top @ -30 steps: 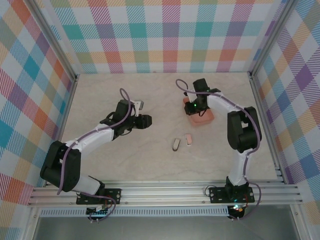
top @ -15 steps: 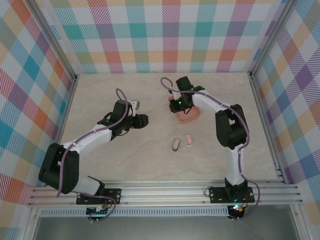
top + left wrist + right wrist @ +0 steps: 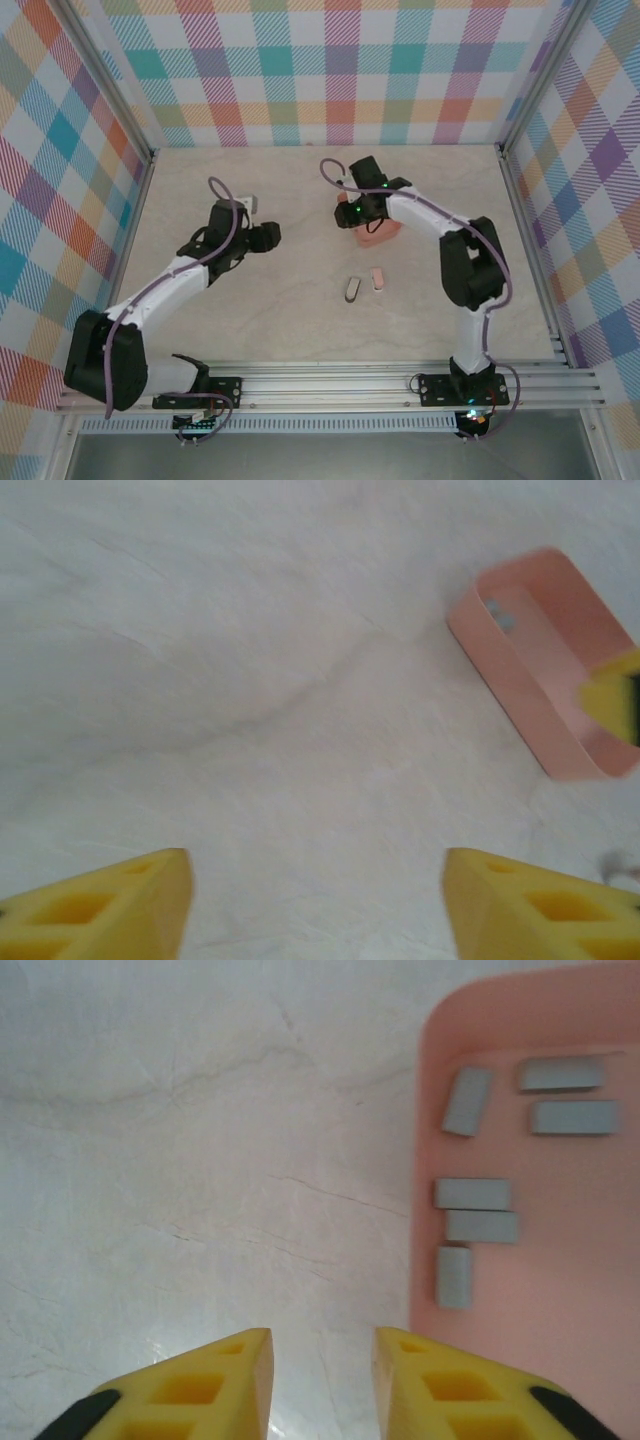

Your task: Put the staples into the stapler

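The staples [image 3: 476, 1196] are several short grey strips lying loose in a salmon-orange tray [image 3: 590, 1290], at the right of the right wrist view. My right gripper [image 3: 322, 1360] is open with a narrow gap and nothing between its fingers. It hangs over bare table just left of the tray's rim [image 3: 378, 234]. The stapler [image 3: 352, 290] lies near the table's middle as a small dark oblong with a pink piece [image 3: 378, 279] beside it. My left gripper [image 3: 268, 236] stands wide open and empty, well left of the tray [image 3: 540, 660].
Checked walls close the table on three sides, with metal rails along the near edge [image 3: 330, 385]. One yellow finger of the right gripper [image 3: 612, 695] overlaps the tray's far end in the left wrist view.
The tray has slid left with the right gripper, which then opened from shut and now hangs beside it. The left arm has drawn back to the left and its jaws have spread wider.
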Robot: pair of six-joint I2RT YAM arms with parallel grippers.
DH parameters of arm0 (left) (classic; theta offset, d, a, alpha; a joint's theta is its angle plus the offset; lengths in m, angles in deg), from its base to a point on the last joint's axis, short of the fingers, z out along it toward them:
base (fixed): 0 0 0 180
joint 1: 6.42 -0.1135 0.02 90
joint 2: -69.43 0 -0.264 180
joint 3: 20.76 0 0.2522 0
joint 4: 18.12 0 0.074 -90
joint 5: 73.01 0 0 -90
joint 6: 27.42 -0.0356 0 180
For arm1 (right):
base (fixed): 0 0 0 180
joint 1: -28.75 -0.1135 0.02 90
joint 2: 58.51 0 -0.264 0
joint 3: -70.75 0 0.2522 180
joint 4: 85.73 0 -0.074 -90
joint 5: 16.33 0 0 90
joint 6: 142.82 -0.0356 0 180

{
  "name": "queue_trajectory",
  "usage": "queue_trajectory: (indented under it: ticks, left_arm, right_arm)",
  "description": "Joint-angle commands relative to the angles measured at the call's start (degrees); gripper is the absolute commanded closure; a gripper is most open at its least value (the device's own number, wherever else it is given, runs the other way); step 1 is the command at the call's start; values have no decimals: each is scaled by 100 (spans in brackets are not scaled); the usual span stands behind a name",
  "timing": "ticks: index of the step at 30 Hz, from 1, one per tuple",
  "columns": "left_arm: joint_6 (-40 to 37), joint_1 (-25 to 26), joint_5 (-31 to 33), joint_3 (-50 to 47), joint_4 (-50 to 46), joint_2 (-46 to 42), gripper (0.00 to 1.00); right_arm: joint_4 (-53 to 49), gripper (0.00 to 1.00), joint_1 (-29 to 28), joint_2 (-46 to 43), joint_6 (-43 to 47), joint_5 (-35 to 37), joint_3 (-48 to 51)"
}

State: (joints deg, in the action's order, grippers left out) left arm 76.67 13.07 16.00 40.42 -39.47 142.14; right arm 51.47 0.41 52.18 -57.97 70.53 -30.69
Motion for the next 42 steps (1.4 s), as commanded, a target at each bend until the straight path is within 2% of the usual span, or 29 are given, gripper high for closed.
queue_trajectory:
  ticks: [1, 5, 9, 11, 12, 16, 20, 24, 27, 31, 32, 34, 35, 36, 38, 39, 40, 41, 42]
  left_arm:
    - [-155, -275, 986, -8, -113, -394, 20]
    - [-372, -493, 1718, -196, 137, -743, 1]
    - [-527, -719, 2262, -522, 530, -957, 0]
    - [-623, -794, 2453, -757, 833, -1026, 0]
    - [-724, -814, 2498, -939, 1080, -1063, 0]
    - [-1016, -866, 2636, -1777, 2376, -1148, 0]
    - [-1229, -948, 2763, -2242, 3237, -876, 0]
    - [-1407, -1008, 2667, -2384, 3810, -89, 0]
    - [-1488, -1025, 2503, -2567, 4766, 563, 0]
    - [-1591, -1036, 2125, -2460, 5084, 980, 0]
    - [-1613, -1043, 2070, -2611, 5458, 1121, 0]
    - [-1613, -1059, 2158, -3046, 6980, 1773, 0]
    - [-1610, -1084, 2153, -3057, 7088, 1824, 0]
    - [-1482, -1097, 2092, -2894, 6325, 1522, 0]
    - [-1409, -1260, 1954, -2587, 6036, 1737, 0]
    - [-1331, -1319, 1806, -2347, 5346, 1643, 0]
    - [-1288, -1408, 1737, -2464, 5580, 1670, 0]
    - [-1288, -1416, 1754, -2470, 5676, 1673, 0]
    - [-1268, -1420, 1743, -2443, 5473, 1639, 0]
  right_arm:
    - [412, 57, 186, -915, 182, 575, 366]
    - [897, 44, 465, -1764, 284, 1016, 1159]
    - [1586, 32, 877, -2583, 339, 1371, 2131]
    - [1917, 17, 1064, -2902, 301, 1622, 2605]
    - [2108, 2, 1155, -3039, 289, 1801, 2852]
    - [2731, 1, 1545, -3383, 141, 2061, 3711]
    - [3448, 1, 1903, -3577, -23, 2088, 4505]
    - [4424, 1, 2051, -3814, 275, 2188, 5357]
    - [5480, 1, 2168, -3880, 428, 2228, 6069]
    - [6462, 1, 2361, -3619, 382, 1966, 6607]
    - [6844, 1, 2373, -3511, 408, 1922, 6673]
    - [7152, 1, 2399, -3387, 462, 1720, 6695]
    - [7356, 1, 2427, -3271, 384, 1646, 6736]
    - [7717, 1, 2430, -3060, 394, 1543, 6771]
    - [8207, 1, 2438, -2546, 449, 1417, 6791]
    - [8481, 1, 2434, -2268, 488, 1347, 6788]
    - [8407, 1, 2436, -2145, 495, 1370, 6687]
    - [7840, 1, 2464, -2315, 424, 1273, 6559]
    - [7949, 1, 2523, -2253, 417, 1146, 6536]
